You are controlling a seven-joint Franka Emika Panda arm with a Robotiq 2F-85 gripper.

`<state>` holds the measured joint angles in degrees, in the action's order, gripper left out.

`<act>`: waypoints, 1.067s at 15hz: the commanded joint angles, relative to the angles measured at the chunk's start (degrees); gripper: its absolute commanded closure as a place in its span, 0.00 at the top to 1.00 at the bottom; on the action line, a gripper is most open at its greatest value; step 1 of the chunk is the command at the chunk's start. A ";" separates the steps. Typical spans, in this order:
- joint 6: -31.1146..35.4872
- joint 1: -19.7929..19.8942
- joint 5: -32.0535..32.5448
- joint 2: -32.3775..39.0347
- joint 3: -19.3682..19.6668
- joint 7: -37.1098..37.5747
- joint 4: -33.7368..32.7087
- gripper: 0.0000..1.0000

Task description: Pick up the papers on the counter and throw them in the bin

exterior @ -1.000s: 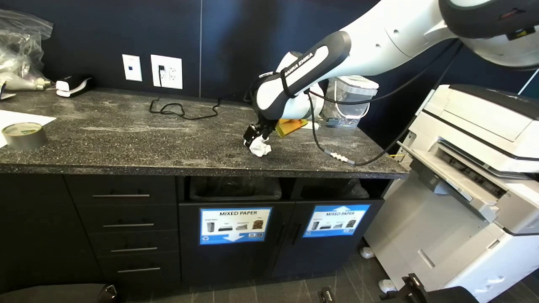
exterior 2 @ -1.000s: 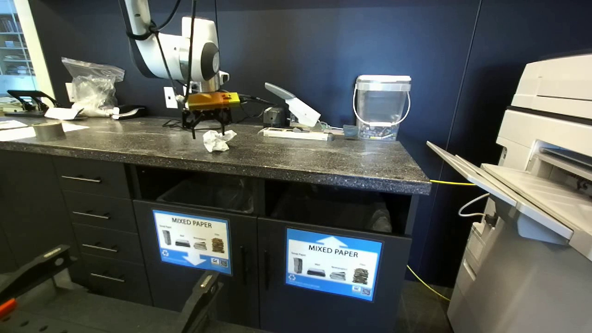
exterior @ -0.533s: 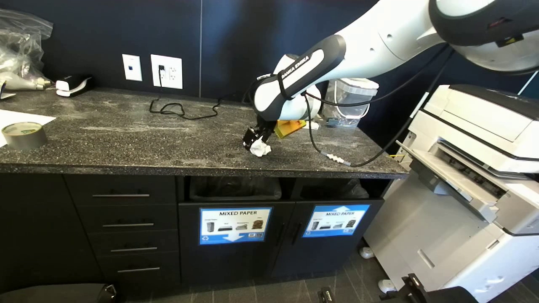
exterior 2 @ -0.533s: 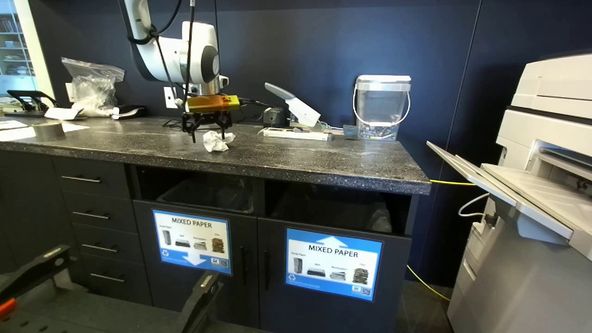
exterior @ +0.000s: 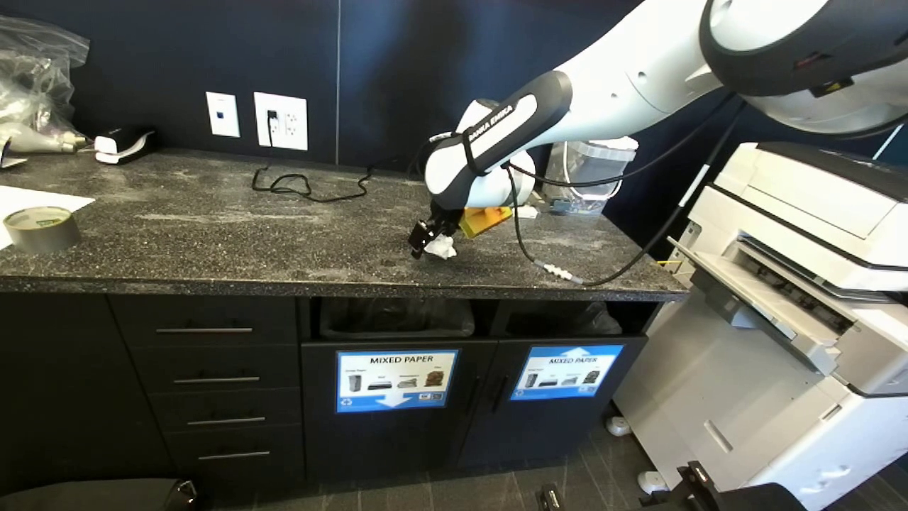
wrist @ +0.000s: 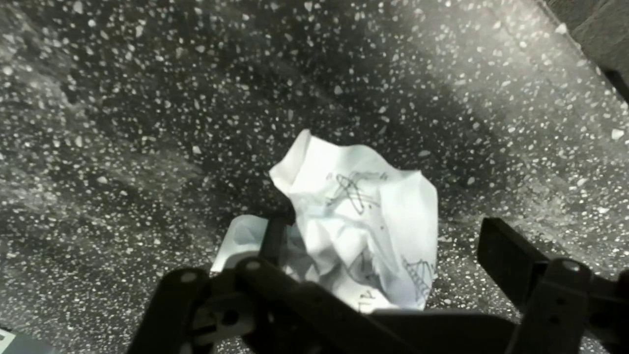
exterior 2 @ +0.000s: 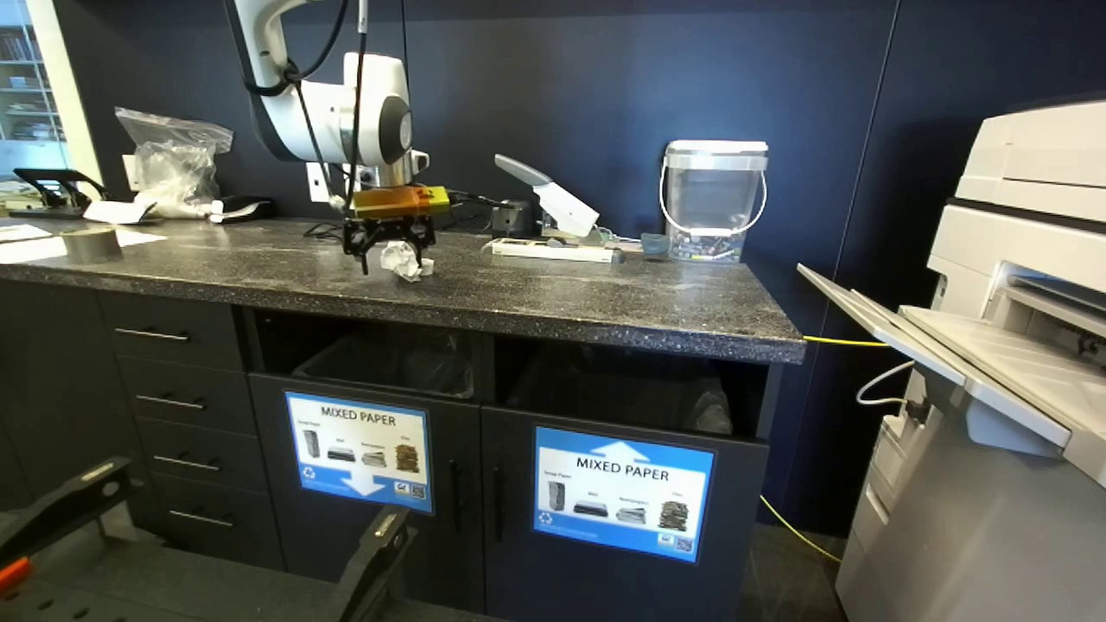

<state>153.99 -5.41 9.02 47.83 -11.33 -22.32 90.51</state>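
In my wrist view, the fingers (wrist: 508,260) hide the lower edge of the crumpled paper (wrist: 363,216); its scribbled marks (wrist: 351,192) are illegible to me, and I cannot tell whether the pale patch (wrist: 244,233) alongside belongs to it. In both exterior views, the arm (exterior: 628,74) and the printer (exterior: 752,376) are cut off.

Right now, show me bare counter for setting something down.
Bare: the counter between tape roll and gripper, in front of the black cord; also the front stretch from paper wad toward printer. Crowded: around the gripper, and back by the lidded bucket.
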 commanded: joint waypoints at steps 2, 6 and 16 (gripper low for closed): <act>-1.79 -1.14 0.74 1.83 1.16 0.69 -3.70 1.00; -2.16 -1.01 0.78 1.94 1.29 0.63 -4.28 0.74; -2.18 -2.07 2.08 2.23 3.01 1.43 -4.77 0.11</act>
<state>153.05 -6.33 10.02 49.26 -9.90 -22.13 87.56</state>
